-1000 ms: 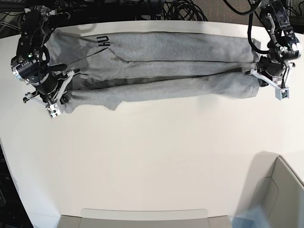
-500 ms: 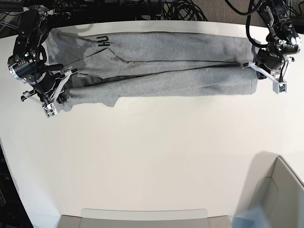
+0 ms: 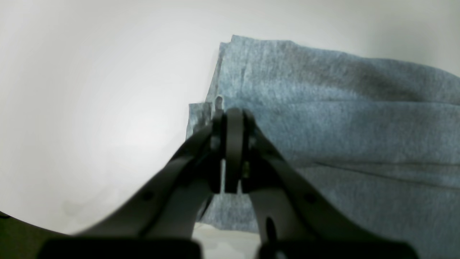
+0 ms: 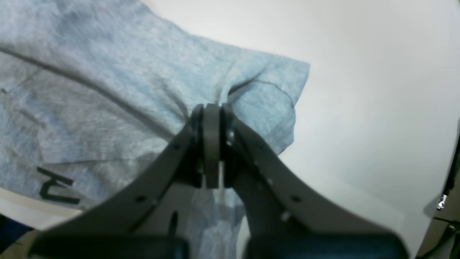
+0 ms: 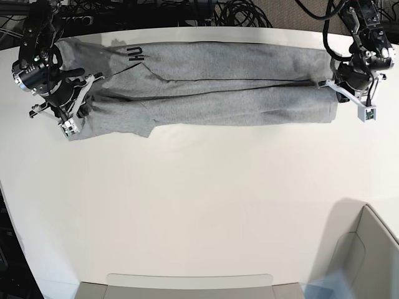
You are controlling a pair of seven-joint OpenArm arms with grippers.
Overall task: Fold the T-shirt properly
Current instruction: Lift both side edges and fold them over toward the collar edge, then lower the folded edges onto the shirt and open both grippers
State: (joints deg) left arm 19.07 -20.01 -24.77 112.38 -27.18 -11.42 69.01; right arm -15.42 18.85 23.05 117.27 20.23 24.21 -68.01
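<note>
A white table (image 5: 199,205) with a rounded edge fills most of the base view. Behind its far edge lies a tangle of black cables (image 5: 243,12). At the near right corner stands a pale grey bin (image 5: 365,255), and a flat grey tray (image 5: 187,285) lies along the near edge.

This looks like a robotics lab or test bench. A plain white table (image 5: 199,205) carries two black robot arms at its far corners, tangled black cables (image 5: 237,12) pile up behind its back edge, and a grey bin (image 5: 365,255) stands at the near right corner.
</note>
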